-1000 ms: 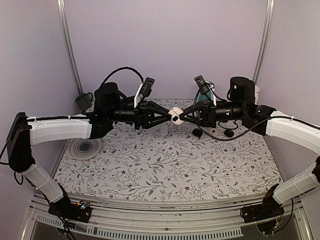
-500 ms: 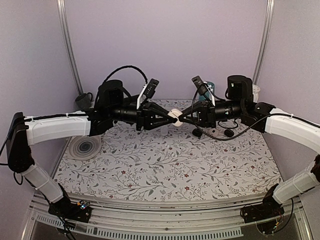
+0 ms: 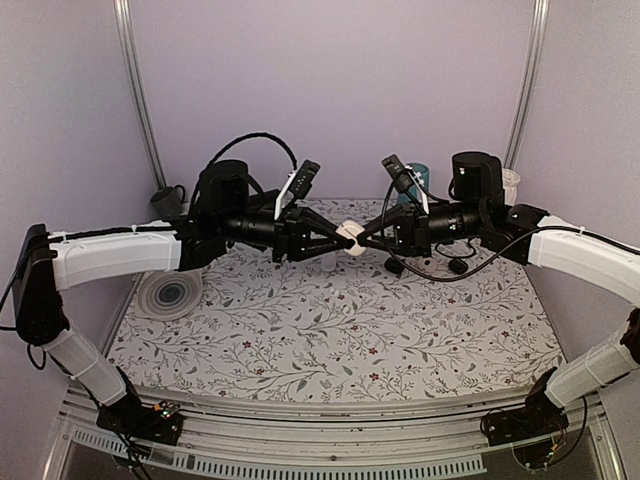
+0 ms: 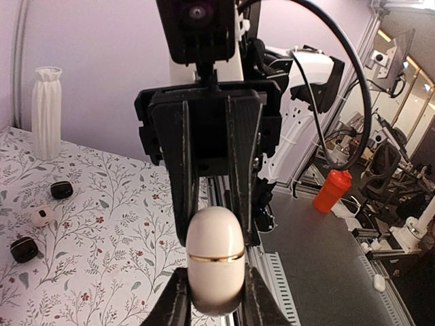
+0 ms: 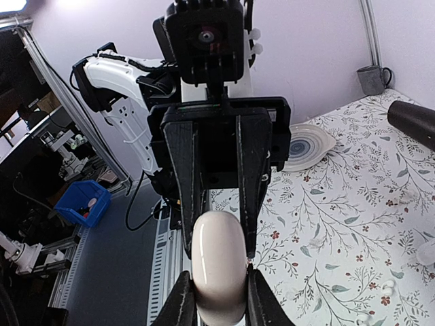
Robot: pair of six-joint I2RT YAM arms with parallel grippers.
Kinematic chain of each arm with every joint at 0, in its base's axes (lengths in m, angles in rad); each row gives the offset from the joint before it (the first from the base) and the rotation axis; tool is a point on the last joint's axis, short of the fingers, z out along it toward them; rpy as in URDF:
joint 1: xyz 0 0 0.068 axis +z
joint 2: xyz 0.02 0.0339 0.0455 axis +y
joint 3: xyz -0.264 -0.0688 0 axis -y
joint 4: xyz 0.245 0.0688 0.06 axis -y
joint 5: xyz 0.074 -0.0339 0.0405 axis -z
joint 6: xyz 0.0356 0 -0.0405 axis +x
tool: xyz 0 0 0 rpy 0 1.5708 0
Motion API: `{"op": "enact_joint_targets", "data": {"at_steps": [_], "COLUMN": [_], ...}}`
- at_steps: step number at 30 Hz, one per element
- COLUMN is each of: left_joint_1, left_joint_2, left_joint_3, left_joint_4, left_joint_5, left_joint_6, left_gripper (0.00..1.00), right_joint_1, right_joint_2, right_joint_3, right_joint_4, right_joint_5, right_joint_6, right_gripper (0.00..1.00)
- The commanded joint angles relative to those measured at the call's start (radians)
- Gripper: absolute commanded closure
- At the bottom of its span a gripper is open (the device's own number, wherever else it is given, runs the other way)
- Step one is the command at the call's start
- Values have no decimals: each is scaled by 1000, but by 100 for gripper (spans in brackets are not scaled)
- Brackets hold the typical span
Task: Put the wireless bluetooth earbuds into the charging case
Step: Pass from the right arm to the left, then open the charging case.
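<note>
**Case pinched from both ends, lid not yet open**

The left end effector [image 4: 216, 302] is clamped on one end of the charging case [image 4: 215, 255], its arm stretched level toward the middle. The case hangs in mid-air above the floral surface [image 3: 330, 340], its seam closed. The right end effector [image 5: 217, 299] grips the opposite end, with its arm mirroring the left. This looks like a hold for opening. Next, one side likely pries the lid up while the other steadies the body.

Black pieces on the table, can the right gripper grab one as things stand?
Probably not yet: the right gripper is shut on the case, shared with the left gripper. The black pieces lie uncovered below.
</note>
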Motion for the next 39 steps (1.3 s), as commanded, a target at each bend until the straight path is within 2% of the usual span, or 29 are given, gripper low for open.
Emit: {"op": "enact_joint_targets", "data": {"at_steps": [1,4,13,15,17,19,21,23,28,30,39], "left_joint_1": [-34,-34,-36,-37,-38,-38,-38,-37,-28,-25,-24], "left_joint_2": [11,13,10,13,12,10,-1,-18,-63,-76,-110], "left_joint_3": [35,37,34,38,36,32,23,0,-103,-124,-160], "left_joint_4": [11,11,7,3,2,3,8,43,231,282,327], "left_joint_5": [48,46,47,50,47,40,24,5,-31,-30,-39], "left_joint_6": [12,6,9,10,13,18,25,20,-58,-82,-90], "left_gripper": [79,73,77,82,93,100,100,100,100,100,100], "right_joint_1": [10,13,13,14,14,14,15,14,14,14,-8], "right_joint_2": [24,25,25,28,31,32,31,28,5,1,-10], "right_joint_3": [27,27,26,29,33,36,38,29,-13,-20,-43], "right_joint_4": [14,14,3,2,2,5,10,24,90,92,103], "right_joint_5": [29,31,38,38,43,51,68,83,156,189,247], "right_joint_6": [-6,-8,-14,-11,-7,-1,7,16,71,86,134], "right_gripper": [96,96,96,96,95,88,80,67,53,52,47]}}
